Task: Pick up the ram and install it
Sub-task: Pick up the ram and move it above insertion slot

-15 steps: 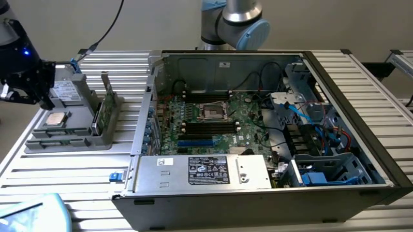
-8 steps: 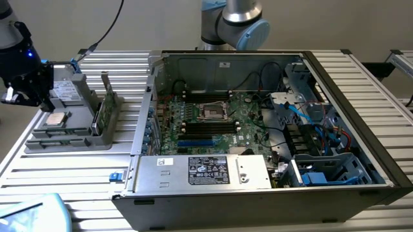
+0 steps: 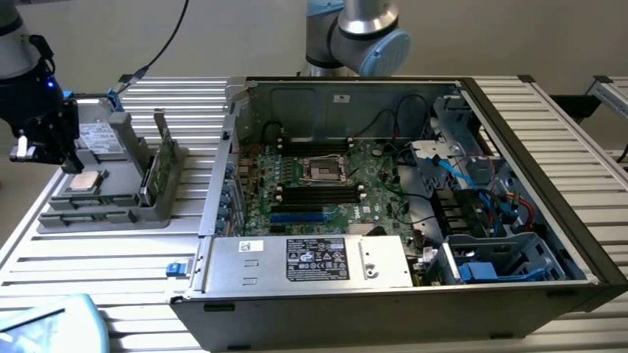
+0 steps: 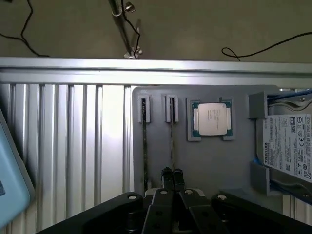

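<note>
On the slatted counter, to the exterior view's left of the open computer case, sits a grey tray. The ram stands on edge there, in the slot nearest the processor chip. The claw hangs over one end of the stick, whose long axis runs straight away from it; the claw is pressed together.

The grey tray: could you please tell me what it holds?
Two ram sticks, a processor chip, a hard drive, a green card. The gripper covers one end of each ram stick.
</note>
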`<state>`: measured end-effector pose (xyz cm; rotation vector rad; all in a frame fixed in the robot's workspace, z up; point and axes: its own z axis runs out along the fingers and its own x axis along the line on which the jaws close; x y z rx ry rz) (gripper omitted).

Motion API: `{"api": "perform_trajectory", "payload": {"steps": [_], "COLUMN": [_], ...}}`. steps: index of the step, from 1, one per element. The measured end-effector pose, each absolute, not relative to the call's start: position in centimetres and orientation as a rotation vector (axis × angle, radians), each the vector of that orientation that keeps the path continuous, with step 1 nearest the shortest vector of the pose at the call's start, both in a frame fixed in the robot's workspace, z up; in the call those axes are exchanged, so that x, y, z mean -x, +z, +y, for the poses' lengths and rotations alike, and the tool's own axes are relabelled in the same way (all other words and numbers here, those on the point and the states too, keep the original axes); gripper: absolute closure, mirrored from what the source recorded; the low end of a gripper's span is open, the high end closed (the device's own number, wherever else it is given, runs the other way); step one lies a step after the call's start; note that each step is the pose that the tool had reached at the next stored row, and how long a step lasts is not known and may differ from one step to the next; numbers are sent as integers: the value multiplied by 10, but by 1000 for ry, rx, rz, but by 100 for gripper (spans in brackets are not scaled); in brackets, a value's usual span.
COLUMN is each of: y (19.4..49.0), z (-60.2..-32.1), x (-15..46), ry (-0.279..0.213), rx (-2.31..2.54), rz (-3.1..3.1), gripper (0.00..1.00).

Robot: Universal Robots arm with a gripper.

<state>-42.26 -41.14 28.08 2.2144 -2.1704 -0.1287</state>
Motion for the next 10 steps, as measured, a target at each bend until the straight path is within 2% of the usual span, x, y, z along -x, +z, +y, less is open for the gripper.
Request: {"api": "perform_trajectory", "payload": {"steps": [10], "y": [276], "z": [-411], "x": [428], "ry": [-125], "rx": [-2296], "rz": [-2078], "gripper": [90]}}
